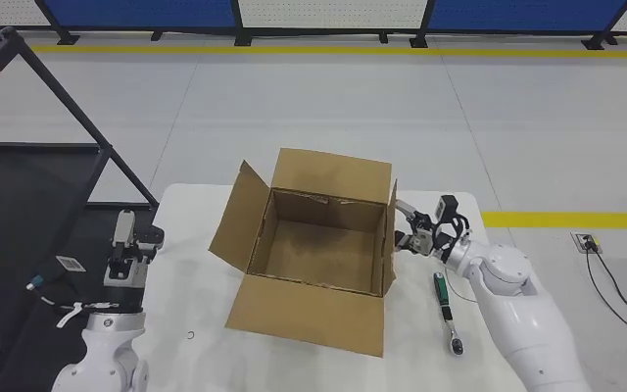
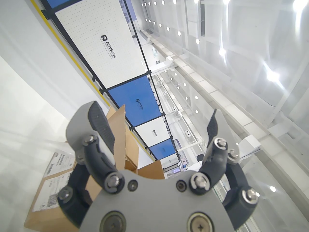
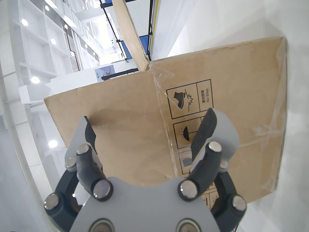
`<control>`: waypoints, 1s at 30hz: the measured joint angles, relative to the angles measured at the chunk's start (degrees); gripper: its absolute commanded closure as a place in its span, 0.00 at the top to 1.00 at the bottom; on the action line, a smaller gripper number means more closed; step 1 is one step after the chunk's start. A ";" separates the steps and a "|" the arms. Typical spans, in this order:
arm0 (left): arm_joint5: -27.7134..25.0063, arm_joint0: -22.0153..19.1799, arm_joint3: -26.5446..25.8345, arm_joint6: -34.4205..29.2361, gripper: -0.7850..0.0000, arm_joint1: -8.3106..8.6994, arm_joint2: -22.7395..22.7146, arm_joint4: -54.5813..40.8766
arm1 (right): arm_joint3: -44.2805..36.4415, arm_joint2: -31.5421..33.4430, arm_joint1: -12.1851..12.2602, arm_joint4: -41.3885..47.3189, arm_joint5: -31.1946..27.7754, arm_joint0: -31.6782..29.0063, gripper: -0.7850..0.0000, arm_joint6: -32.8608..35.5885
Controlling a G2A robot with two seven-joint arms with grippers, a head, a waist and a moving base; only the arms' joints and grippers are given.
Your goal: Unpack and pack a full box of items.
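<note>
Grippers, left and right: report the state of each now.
Left gripper: open, holding nothing.
Right gripper: open, holding nothing, pointed at the side of the cardboard box.

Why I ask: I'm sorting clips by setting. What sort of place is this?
Likely a large industrial test hall: blue and white partition panels, a yellow floor line, and a high ceiling with rows of spotlights.

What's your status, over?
Both open: left gripper off to the side, right gripper at the side wall of the box. Flaps up, inside looks empty. A ratchet wrench lies on the table beside it.
</note>
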 measured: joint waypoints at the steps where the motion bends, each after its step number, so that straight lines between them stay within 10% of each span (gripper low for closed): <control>1: -0.07 0.11 0.03 0.04 1.00 0.01 -0.19 -0.11 | 0.39 -0.35 -0.10 0.05 -0.03 0.40 1.00 0.01; 17: -0.27 -0.08 0.77 -2.56 1.00 0.30 -2.62 -1.94 | 0.77 0.74 0.21 0.73 -4.26 1.90 1.00 0.45; 30: 1.59 -7.18 4.18 -12.91 1.00 1.47 -4.05 -3.56 | -39.39 18.62 5.59 -10.15 0.44 -24.67 1.00 2.96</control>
